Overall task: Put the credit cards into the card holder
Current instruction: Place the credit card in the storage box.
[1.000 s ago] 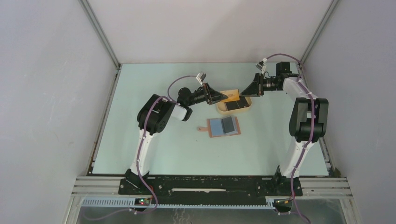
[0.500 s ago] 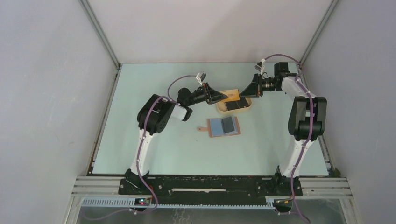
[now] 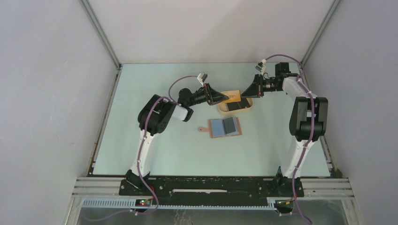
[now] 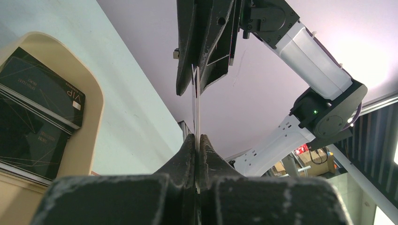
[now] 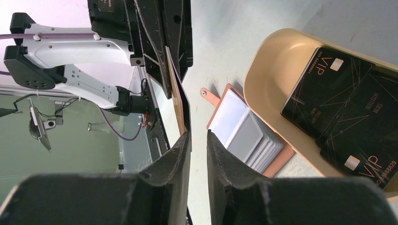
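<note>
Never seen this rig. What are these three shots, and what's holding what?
Two robot arms are bolted at a table's near edge. One shot comes from a fixed camera overhead; the other two come from a camera on each wrist, looking along its own fingers. On the table sit a beige tray holding black cards and, nearer the arms, an open card holder. The left gripper is shut on an orange card, held edge-on in the air by the tray. The right gripper faces it with fingers apart.
</note>
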Tool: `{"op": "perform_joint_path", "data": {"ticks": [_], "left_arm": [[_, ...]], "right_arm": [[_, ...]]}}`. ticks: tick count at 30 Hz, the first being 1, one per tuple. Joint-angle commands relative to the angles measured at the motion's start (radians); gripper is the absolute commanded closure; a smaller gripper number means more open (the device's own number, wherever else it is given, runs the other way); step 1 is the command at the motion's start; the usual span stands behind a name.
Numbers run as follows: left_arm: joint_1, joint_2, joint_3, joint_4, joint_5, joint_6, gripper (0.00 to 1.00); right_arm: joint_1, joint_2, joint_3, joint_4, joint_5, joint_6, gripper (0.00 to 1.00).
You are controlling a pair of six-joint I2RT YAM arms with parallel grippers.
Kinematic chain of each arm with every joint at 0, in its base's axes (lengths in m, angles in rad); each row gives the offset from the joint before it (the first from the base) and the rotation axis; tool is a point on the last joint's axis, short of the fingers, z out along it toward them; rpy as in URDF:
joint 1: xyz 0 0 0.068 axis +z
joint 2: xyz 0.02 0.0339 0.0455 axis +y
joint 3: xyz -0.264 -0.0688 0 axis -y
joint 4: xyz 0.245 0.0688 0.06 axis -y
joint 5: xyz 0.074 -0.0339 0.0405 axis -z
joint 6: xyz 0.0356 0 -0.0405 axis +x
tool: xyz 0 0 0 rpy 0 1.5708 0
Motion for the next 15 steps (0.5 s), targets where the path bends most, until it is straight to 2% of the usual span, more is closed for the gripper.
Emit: {"op": "perform_joint_path", "data": {"ticks": [1, 15], "left_arm": [[-0.005, -0.007, 0.047, 0.073, 0.023, -0.015, 1.00], [-0.013, 0.015, 0.081, 0.075, 0.029, -0.041, 1.00]], "right_arm": [[-0.006, 0.011, 0.028, 0.018, 0.000, 0.017, 0.74], [0.016, 0.019, 0.032, 0.014, 0.015, 0.017, 0.70]]}}
